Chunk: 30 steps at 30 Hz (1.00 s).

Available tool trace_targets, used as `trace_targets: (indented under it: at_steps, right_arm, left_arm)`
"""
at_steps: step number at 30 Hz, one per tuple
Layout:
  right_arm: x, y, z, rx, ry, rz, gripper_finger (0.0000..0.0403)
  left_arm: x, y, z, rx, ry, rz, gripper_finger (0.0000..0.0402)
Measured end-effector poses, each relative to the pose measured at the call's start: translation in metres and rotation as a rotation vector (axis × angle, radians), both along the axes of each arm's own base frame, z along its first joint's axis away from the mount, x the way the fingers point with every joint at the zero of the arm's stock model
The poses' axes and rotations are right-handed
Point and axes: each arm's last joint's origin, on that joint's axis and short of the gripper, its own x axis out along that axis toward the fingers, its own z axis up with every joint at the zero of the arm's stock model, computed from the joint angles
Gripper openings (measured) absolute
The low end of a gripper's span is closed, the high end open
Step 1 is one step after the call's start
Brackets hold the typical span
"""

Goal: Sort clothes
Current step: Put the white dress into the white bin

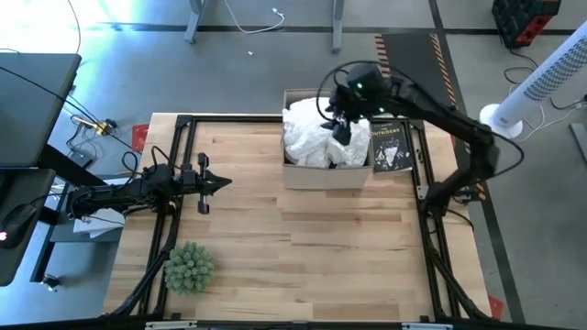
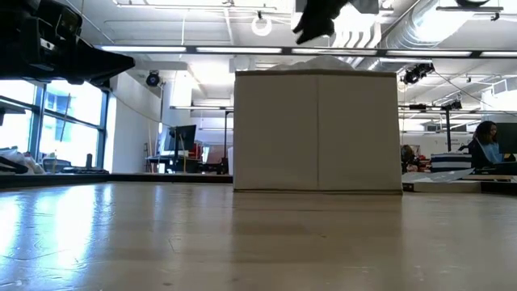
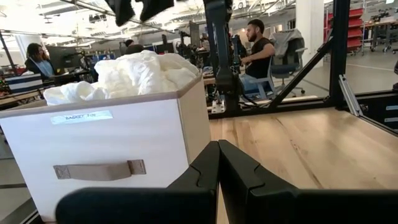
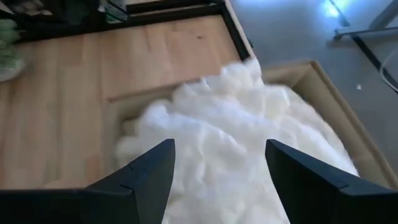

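White fabric fills the cardboard box at the table's far side, heaped above its rim. Over that heap hangs the right gripper, fingers spread wide and empty, not touching the cloth. The left gripper waits well above the bare wood at the left, its fingers pressed together with nothing between them. Just right of the box lies a black book; a spiky green ball sits near the front-left corner.

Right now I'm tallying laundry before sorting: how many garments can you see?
1: a white garment heaped in the cardboard box at the table's far side, under the open right gripper. Others may lie hidden beneath it.
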Motion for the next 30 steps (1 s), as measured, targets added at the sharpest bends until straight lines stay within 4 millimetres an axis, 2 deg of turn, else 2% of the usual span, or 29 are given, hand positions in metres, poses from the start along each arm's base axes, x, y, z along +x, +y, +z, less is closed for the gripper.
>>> trace_targets:
  at_steps: [2,5,7,10,13,15,17,20,23,26,28,30]
  right_arm:
    - [-0.009,-0.001,-0.020,-0.009,-0.021,-0.018,0.0247]
    - [-0.021,-0.007,-0.069,-0.011,-0.095,-0.096,0.0247]
    - [-0.026,-0.014,-0.107,0.018,-0.163,-0.173,0.0247]
    - [-0.031,-0.019,-0.168,0.082,-0.174,-0.237,0.0247]
    - [-0.034,-0.020,-0.200,0.097,-0.155,-0.252,0.0247]
    - [-0.034,-0.023,-0.206,0.111,-0.136,-0.255,0.0247]
    - [-0.033,-0.023,-0.202,0.117,-0.125,-0.255,0.0247]
    - [-0.031,-0.024,-0.173,0.125,-0.140,-0.270,0.0247]
    - [-0.029,-0.026,-0.133,0.162,-0.140,-0.325,0.0247]
    - [-0.030,-0.026,-0.091,0.161,-0.123,-0.476,0.0247]
    - [-0.027,-0.024,-0.074,0.077,-0.119,-0.560,0.0247]
    - [-0.020,-0.019,-0.061,-0.034,-0.171,-0.557,0.0247]
  left_arm:
    - [0.000,0.000,0.000,0.000,0.000,0.000,0.0001]
    - [0.000,0.000,0.000,0.000,0.000,0.000,0.0001]
    - [0.000,0.000,0.000,0.000,0.000,0.000,0.0001]
    - [0.000,0.000,0.000,0.000,0.000,0.000,0.0001]
    - [0.000,0.000,0.000,0.000,0.000,0.000,0.0001]
    - [0.000,0.000,0.000,0.000,0.000,0.000,0.0001]
    - [0.000,0.000,0.000,0.000,0.000,0.000,0.0001]
    - [0.000,0.000,0.000,0.000,0.000,-0.001,0.0001]
    - [0.000,0.000,0.000,0.000,0.000,0.000,0.0001]
    - [0.000,0.000,0.000,0.000,0.000,0.000,0.0001]
    - [0.000,0.000,0.000,0.000,0.000,0.000,0.0001]
    - [0.000,0.000,0.000,0.000,0.000,0.000,0.0001]
